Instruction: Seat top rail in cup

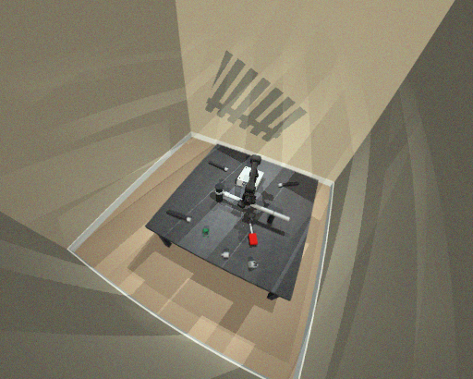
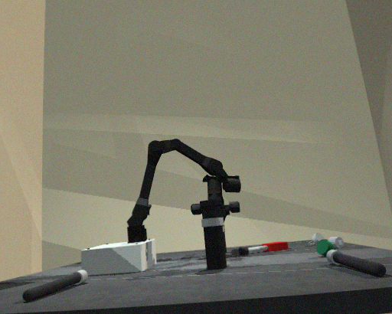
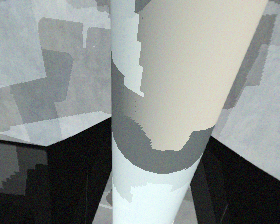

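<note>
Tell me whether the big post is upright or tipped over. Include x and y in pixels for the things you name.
Upright: the big post [image 1: 219,196] [image 2: 215,246] stands on its lower end on the table [image 1: 178,226] [image 2: 171,285].

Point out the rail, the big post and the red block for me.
rail [image 1: 272,213] [image 3: 186,75]: top and wrist views, on its pale surface.
big post [image 1: 219,197] [image 2: 216,246]: top and exterior views, on its black shaft.
red block [image 1: 253,239] [image 2: 276,246]: top and exterior views, mid-body.
</note>
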Controlling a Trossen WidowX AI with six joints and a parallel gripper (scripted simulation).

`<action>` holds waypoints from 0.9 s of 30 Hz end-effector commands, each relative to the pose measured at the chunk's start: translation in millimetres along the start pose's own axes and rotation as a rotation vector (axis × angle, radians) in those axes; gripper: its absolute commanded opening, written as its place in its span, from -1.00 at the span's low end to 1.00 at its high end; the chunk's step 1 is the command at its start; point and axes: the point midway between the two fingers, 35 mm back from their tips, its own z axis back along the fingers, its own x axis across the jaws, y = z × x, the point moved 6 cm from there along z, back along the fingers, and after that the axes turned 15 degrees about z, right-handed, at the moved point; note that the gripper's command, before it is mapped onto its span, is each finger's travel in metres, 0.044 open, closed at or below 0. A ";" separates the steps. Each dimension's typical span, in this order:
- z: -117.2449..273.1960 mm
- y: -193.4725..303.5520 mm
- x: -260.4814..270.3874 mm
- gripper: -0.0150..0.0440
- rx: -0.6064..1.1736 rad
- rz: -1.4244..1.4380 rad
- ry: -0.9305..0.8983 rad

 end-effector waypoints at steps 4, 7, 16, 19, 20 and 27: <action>0.0 0.0 0.0 -0.49 0.000 0.000 0.000; 0.0 0.0 0.0 -0.49 0.000 0.000 0.000; 0.4 0.6 0.3 -0.49 0.002 0.000 -0.001; 0.7 1.1 0.5 -0.49 0.004 -0.001 -0.001; 0.8 1.3 0.5 -0.49 0.004 -0.001 -0.001; 1.5 2.5 1.0 -0.49 0.008 -0.002 -0.002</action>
